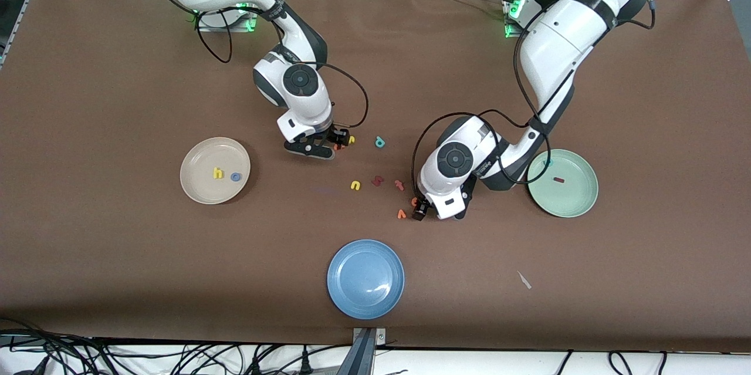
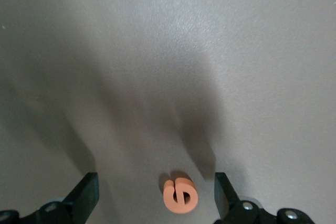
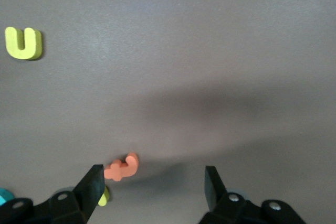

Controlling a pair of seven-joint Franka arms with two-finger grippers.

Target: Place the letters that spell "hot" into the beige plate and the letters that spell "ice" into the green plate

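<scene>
The e (image 2: 179,196) is framed between the open left end effector (image 2: 156,195); it should be lowered squarely before closing. The right end effector (image 3: 152,187) is spread by the t (image 3: 122,168).

A brown matte table (image 1: 117,257) carries a round cream-beige plate (image 1: 199,187), a round mint-green plate (image 1: 578,199) and a round blue plate (image 1: 365,281). Loose foam letters lie mid-table: yellow u (image 1: 355,185), teal d (image 1: 380,141), dark red s (image 1: 377,180), orange v (image 1: 402,214).
</scene>
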